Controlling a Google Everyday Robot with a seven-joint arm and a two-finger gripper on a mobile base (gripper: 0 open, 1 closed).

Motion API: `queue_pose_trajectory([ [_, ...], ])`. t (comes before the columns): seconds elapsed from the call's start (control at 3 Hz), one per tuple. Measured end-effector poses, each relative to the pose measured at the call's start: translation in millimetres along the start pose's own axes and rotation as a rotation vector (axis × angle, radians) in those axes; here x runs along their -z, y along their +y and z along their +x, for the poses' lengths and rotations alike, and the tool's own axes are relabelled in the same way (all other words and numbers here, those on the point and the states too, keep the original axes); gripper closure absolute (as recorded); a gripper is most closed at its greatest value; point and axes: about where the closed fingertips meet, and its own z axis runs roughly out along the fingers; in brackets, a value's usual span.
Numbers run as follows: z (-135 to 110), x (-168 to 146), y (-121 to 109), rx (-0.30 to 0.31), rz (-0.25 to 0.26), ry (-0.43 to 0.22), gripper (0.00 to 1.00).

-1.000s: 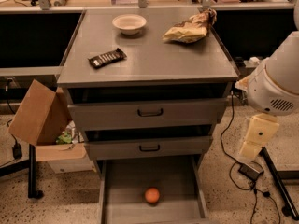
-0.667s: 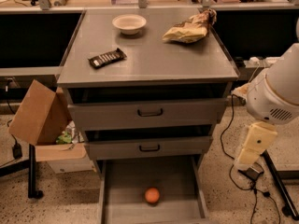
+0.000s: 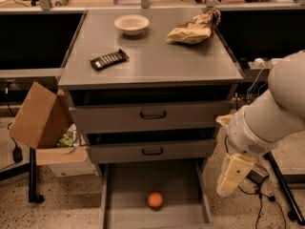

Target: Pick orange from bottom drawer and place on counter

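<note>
The orange (image 3: 155, 200) lies near the front middle of the open bottom drawer (image 3: 188, 182), a wide grey tray pulled out at floor level. The counter (image 3: 157, 63) is the flat grey top of the cabinet. My white arm (image 3: 274, 116) reaches in from the right. Its cream-coloured gripper (image 3: 232, 175) hangs down beside the cabinet's right side, to the right of the drawer and a little above the orange. It holds nothing that I can see.
On the counter are a white bowl (image 3: 131, 24), a black snack bar (image 3: 109, 59) and a crumpled chip bag (image 3: 194, 28). The two upper drawers (image 3: 152, 114) are shut. A cardboard box (image 3: 40, 118) stands at the left. Cables (image 3: 259, 202) lie on the floor at the right.
My arm has come down and to the left. The gripper is now lower and closer to the open bottom drawer. The orange has not moved.
</note>
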Motion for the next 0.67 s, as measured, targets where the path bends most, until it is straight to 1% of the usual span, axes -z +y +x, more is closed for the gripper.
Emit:
queue_pose_trajectory([
  [0.33, 3.3, -57.1, -1.6, -0.006, -0.047, -0.083, 0.00],
  [0.67, 4.6, -70.2, -7.1, -0.003, -0.042, -0.094, 0.00],
])
